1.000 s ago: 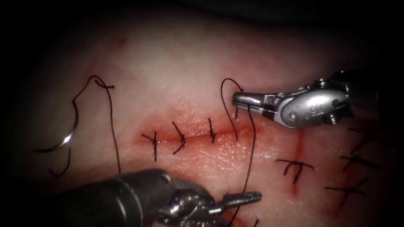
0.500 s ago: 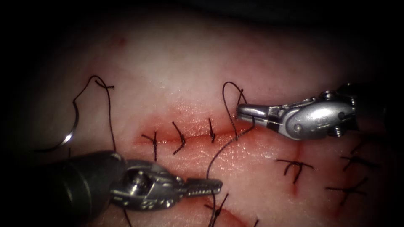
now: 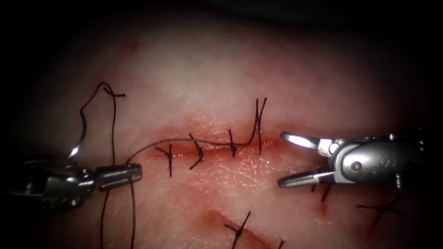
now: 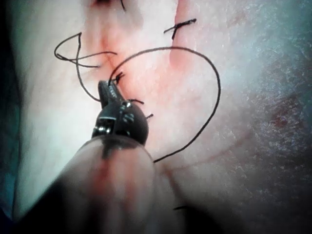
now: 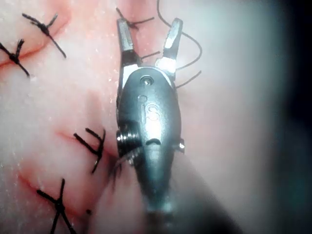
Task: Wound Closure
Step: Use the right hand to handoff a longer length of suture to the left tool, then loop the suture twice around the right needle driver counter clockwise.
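My left tool (image 3: 137, 172) lies left of the cut (image 3: 212, 150), its jaws shut on the dark thread (image 3: 180, 140). From there the thread runs right along the cut to a new (image 3: 257, 133), still untied stitch, where it bends up beside its short tail. At the cut's right end, my right tool (image 3: 280, 160) has its jaws wide open and holds nothing. The curved needle (image 3: 77, 146) lies free on the tissue at the far left, just above my left tool, not in the tissue. The left wrist view has the left tool (image 4: 108, 90) with a thread loop (image 4: 214, 97) beside it. Open jaws also mark the right tool (image 5: 148, 35) in its wrist view.
Three earlier stitches (image 3: 197, 152) cross the cut. Slack thread (image 3: 107, 87) loops above the needle and hangs down past my left tool. A second stitched cut (image 3: 237, 229) lies below, and further stitches (image 3: 382, 210) sit at the right.
My left tool shut on the thread and pulled it left, drawing the loop down onto the cut. My right tool let go of the thread, opened and moved down.
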### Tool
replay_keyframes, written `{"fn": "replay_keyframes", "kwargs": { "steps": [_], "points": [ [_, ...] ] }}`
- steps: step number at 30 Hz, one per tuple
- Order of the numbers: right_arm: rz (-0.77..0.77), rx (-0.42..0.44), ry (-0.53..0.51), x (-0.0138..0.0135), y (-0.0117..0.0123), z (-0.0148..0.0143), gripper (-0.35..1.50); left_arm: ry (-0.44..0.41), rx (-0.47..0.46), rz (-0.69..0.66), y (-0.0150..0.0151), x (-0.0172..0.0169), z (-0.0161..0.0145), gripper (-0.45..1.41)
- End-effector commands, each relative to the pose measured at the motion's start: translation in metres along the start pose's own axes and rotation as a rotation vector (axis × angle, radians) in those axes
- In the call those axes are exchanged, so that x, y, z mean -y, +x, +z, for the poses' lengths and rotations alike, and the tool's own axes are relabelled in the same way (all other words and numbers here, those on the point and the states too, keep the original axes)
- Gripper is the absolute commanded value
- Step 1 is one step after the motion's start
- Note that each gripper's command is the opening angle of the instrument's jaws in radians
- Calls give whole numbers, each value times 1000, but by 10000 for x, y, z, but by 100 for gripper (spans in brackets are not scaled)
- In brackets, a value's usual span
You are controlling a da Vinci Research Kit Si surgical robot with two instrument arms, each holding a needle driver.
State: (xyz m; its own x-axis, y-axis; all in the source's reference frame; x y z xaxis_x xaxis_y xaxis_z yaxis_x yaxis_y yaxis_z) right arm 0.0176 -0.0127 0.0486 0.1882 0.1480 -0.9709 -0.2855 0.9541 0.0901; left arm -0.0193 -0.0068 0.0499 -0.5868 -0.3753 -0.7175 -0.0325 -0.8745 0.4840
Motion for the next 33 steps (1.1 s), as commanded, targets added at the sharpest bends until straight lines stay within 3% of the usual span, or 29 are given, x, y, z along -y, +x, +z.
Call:
{"fn": "replay_keyframes", "kwargs": {
  "steps": [1,2,3,5,6,7,9,12,15,20,26,33],
  "points": [
    [39,5,0,-11,1,9,148,2,2,13,-1,1,7,-45],
    [51,7,-1,-17,3,9,148,2,4,12,-1,2,7,-45],
    [66,13,-7,-30,8,13,130,4,10,22,1,3,7,-45],
    [76,33,-6,-42,10,16,63,4,14,32,3,4,9,-45],
    [82,72,15,-50,10,23,2,3,16,43,4,5,10,-45],
    [90,101,46,-55,10,28,-35,3,15,42,5,5,11,-45],
    [56,181,156,-70,2,53,-35,3,8,57,6,8,15,-45],
    [52,198,242,-75,-15,84,-35,1,-1,81,6,13,20,-45],
    [37,240,323,-72,-35,114,-35,-1,-12,104,7,20,26,-45],
    [21,241,440,-54,-62,150,-35,-4,-29,104,2,32,37,-45],
    [106,203,526,-38,-70,154,-35,-6,-33,99,-14,41,53,-45],
    [290,59,592,-22,-56,146,-35,-39,-29,92,-56,26,96,-45]
  ]
}}
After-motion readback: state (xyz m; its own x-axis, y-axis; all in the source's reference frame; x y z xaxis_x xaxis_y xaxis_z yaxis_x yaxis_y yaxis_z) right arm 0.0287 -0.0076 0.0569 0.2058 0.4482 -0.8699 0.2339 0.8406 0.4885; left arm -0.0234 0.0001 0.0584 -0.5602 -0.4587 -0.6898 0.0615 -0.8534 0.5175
